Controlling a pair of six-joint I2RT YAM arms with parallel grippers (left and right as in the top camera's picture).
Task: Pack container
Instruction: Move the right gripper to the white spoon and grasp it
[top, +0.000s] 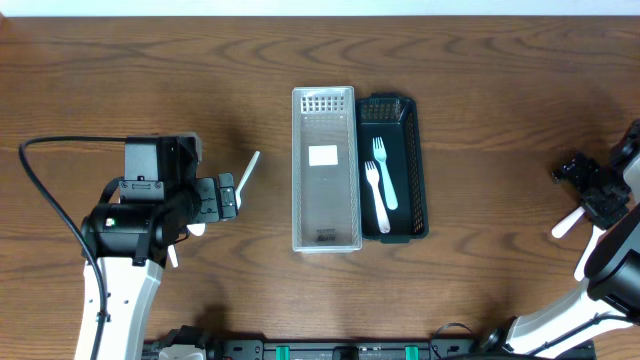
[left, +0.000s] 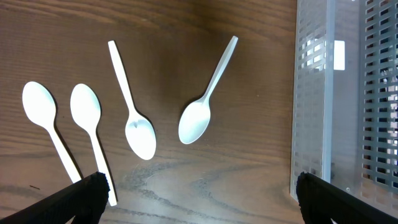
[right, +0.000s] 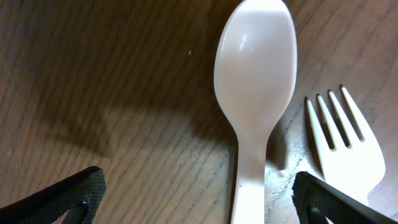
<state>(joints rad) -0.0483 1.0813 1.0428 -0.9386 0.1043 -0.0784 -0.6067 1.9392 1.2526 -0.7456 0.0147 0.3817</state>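
Note:
A clear plastic container (top: 325, 225) and a black basket (top: 420, 160) stand side by side at the table's middle. The basket holds two white forks (top: 380, 185). My left gripper (top: 232, 197) is open and empty over several white spoons lying on the wood, among them one (left: 198, 118) near the clear container (left: 311, 112) and another (left: 138, 127) beside it. My left fingertips (left: 199, 199) touch nothing. My right gripper (top: 598, 200) at the far right is open (right: 199, 199). It hangs low over a white spoon (right: 255, 62), whose handle lies between the fingers. A white fork (right: 345, 143) lies beside that spoon.
Two more spoons (left: 87, 112) (left: 40, 106) lie at the left of the left wrist view. A spoon handle (top: 248, 170) shows past the left gripper. White utensil handles (top: 567, 222) (top: 585, 262) stick out below the right gripper. A black cable (top: 50, 200) loops at the left.

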